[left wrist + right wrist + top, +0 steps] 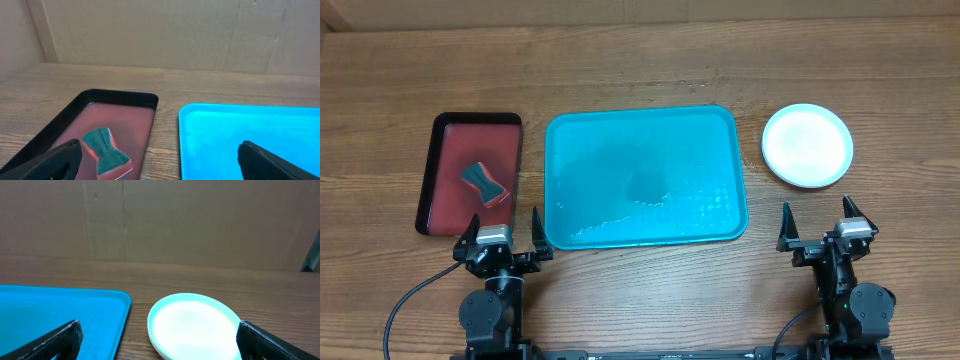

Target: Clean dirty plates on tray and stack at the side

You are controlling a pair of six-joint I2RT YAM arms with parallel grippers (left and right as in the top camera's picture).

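Observation:
The teal-blue tray [645,178] lies in the middle of the table with nothing on it; it also shows in the left wrist view [250,135] and the right wrist view [55,312]. A stack of plates [807,145] sits to its right, pale mint on top; layered rims show in the right wrist view [195,325], and the lower plates' colours are hidden. My left gripper [504,232] is open and empty near the front edge, between the two trays [157,162]. My right gripper [818,225] is open and empty, in front of the plate stack [157,342].
A narrow dark red tray [470,172] at the left holds a green and orange sponge [483,181], also in the left wrist view [105,150]. A cardboard wall [160,220] stands along the table's far edge.

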